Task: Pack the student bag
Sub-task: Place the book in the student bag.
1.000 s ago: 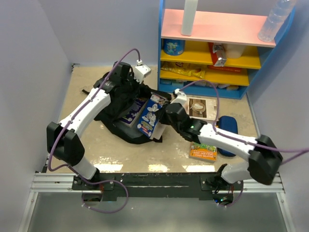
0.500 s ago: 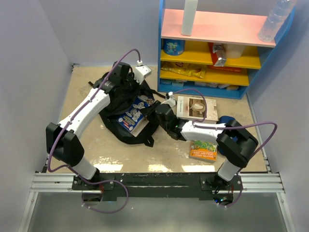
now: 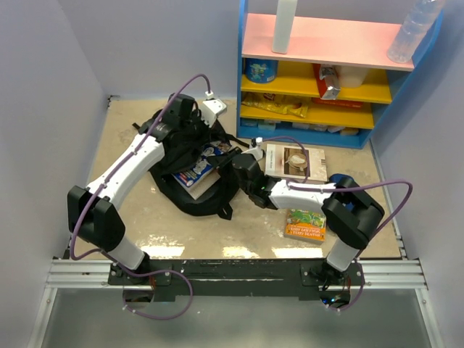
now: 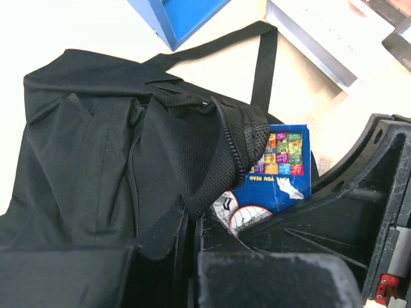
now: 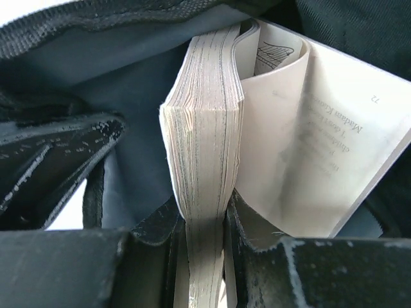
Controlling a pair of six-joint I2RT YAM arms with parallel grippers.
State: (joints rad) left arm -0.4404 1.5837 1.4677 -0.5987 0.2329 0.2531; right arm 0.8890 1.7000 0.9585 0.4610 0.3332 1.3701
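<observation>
While the student bag (image 3: 190, 204) lies on the table (image 3: 125, 138), left of the middle, its zipper mouth stands open toward the right arm. The left gripper (image 4: 192, 226) has its jaws closed tight on the black fabric at the edge of this mouth. A blue-covered book (image 3: 197, 171) sits partly inside the opening. The right gripper (image 5: 205, 219) holds its page block between narrow jaws. An orange book (image 3: 304, 225) lies near, to the right of the bag, and a blue shelf (image 3: 245, 72) stands behind.
</observation>
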